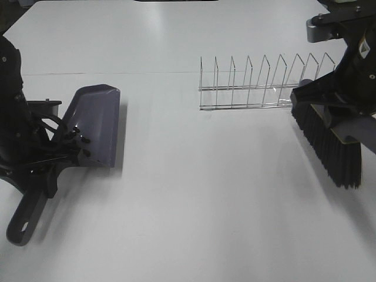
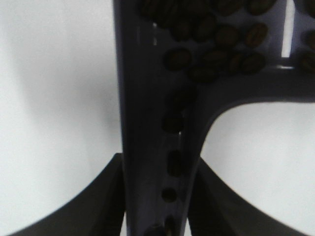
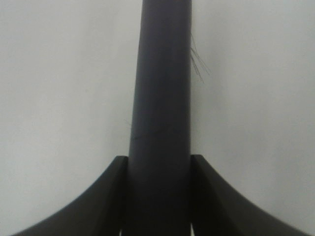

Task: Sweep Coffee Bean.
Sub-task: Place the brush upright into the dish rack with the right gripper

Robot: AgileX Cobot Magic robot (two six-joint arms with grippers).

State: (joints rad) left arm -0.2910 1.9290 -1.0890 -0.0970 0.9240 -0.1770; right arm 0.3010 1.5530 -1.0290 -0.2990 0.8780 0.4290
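The purple dustpan (image 1: 97, 120) lies on the white table at the left, with its handle (image 1: 26, 220) pointing toward the front edge. My left gripper (image 1: 50, 164) is shut on that handle. In the left wrist view the handle (image 2: 147, 123) runs between my gripper's (image 2: 157, 169) dark fingers (image 2: 106, 196). Several coffee beans (image 2: 216, 44) lie heaped in the pan, and a few sit along the handle groove. They show as small dark dots at the pan's handle end. My right gripper (image 1: 352, 103) is shut on the brush, whose black bristles (image 1: 332, 150) hang over the table at the right. The brush handle (image 3: 160, 98) fills my right gripper (image 3: 158, 164).
A wire rack (image 1: 264, 82) with several upright dividers stands at the back right, its right end close to the brush head. The table's front edge is near the dustpan handle. No loose beans show on the bare table between pan and brush.
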